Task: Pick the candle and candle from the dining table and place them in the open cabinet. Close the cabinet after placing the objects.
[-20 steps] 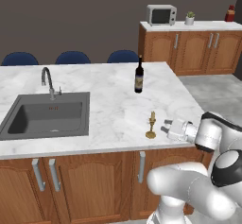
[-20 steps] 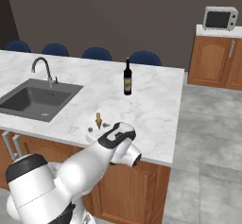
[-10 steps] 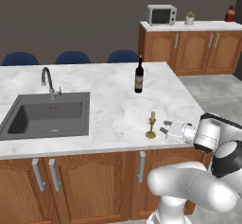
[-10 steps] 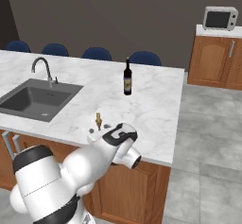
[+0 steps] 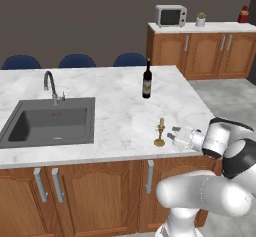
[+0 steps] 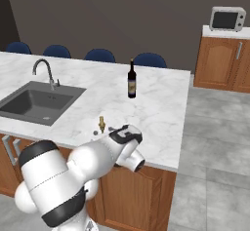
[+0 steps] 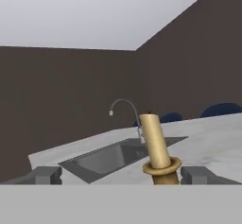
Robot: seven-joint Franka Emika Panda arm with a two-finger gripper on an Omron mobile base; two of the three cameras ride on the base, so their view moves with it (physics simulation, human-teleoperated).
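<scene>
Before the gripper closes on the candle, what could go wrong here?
The open gripper comes at the candle from the side, level with the table; a finger could knock the thin candlestick over. It stands near the table edge, so it might fall off. The grip may catch only the holder.

One candle [image 5: 160, 136] stands upright in a small brass candlestick (thin and yellowish, with a round foot) near the front edge of the dining table [image 5: 110, 96], right of the sink. In the hand view it [image 7: 156, 148] leans slightly.
</scene>
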